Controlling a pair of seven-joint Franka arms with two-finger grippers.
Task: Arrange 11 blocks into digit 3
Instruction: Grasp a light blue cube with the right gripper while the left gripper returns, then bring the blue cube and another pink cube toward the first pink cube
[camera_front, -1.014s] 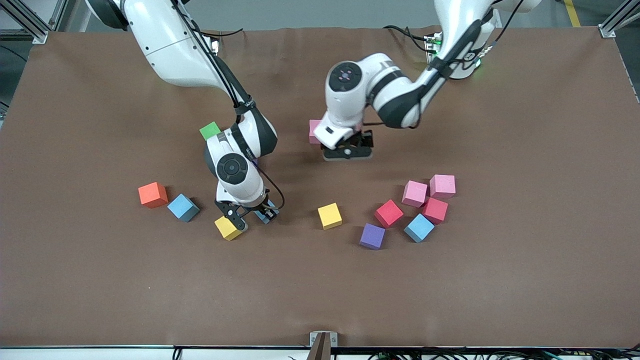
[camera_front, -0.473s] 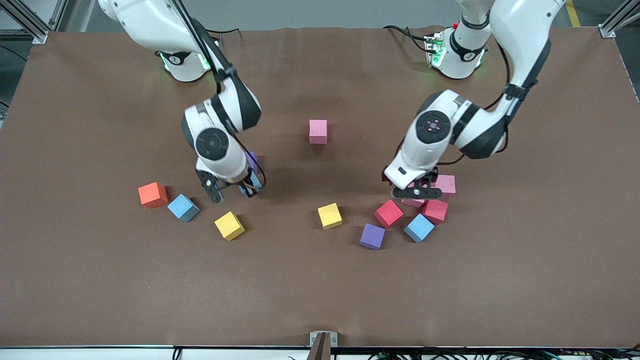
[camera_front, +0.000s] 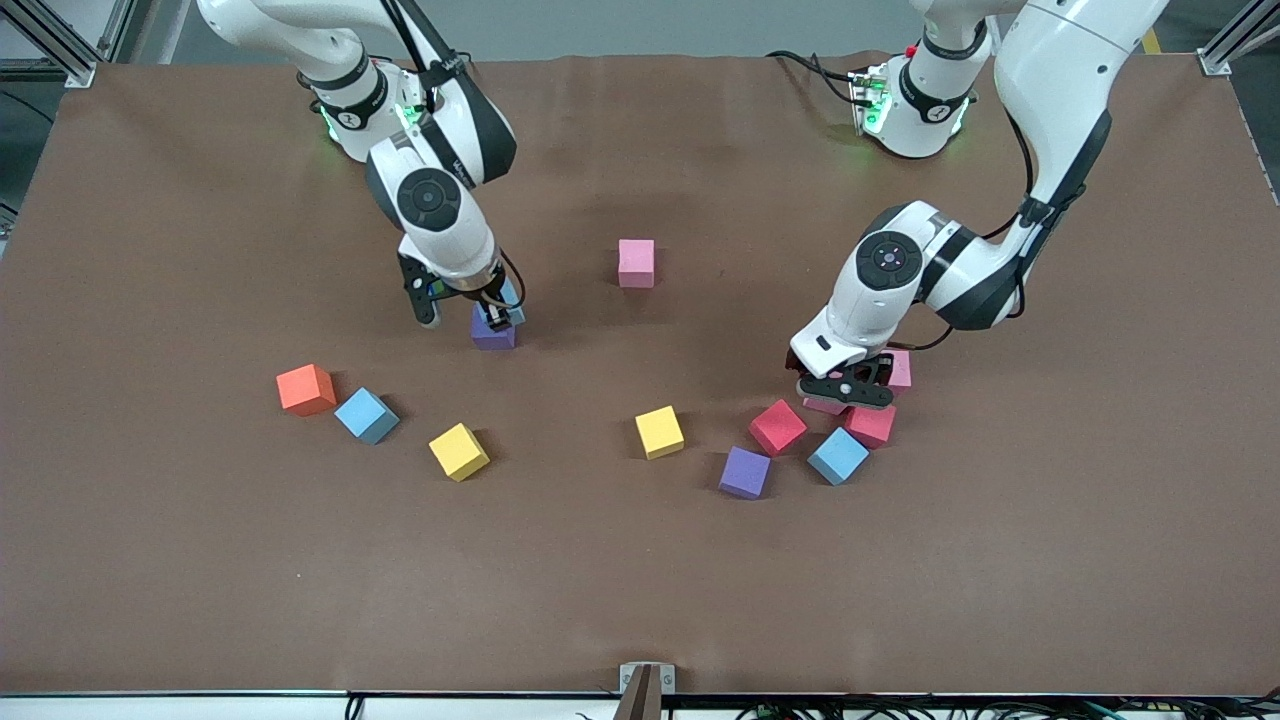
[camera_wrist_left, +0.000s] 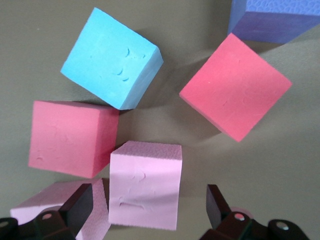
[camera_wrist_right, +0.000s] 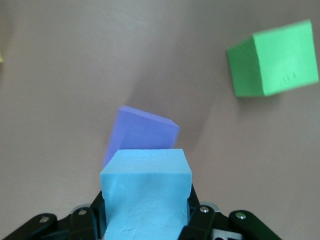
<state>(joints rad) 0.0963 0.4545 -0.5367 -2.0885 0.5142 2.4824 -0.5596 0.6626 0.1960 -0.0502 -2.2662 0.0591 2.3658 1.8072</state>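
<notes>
My right gripper (camera_front: 497, 318) is shut on a light blue cube (camera_wrist_right: 146, 195) and holds it just over a purple cube (camera_front: 493, 332), which also shows in the right wrist view (camera_wrist_right: 142, 135). My left gripper (camera_front: 845, 388) is open and low, its fingers (camera_wrist_left: 75, 207) on either side of a pink cube (camera_wrist_left: 145, 190) in a tight cluster. The cluster holds another pink cube (camera_front: 898, 368), two red cubes (camera_front: 777, 426) (camera_front: 870, 422), a blue cube (camera_front: 837, 455) and a purple cube (camera_front: 745, 472). The cubes lie scattered; no digit 3 shows.
A lone pink cube (camera_front: 636, 262) sits mid-table. Two yellow cubes (camera_front: 459, 451) (camera_front: 659, 431), a blue cube (camera_front: 366, 414) and an orange cube (camera_front: 305, 388) lie nearer the front camera. A green cube (camera_wrist_right: 272, 59) shows only in the right wrist view.
My right gripper carried the blue cube from beside the yellow cube to over the purple cube. My left gripper left the lone pink cube and came down on the pink cubes in the cluster.
</notes>
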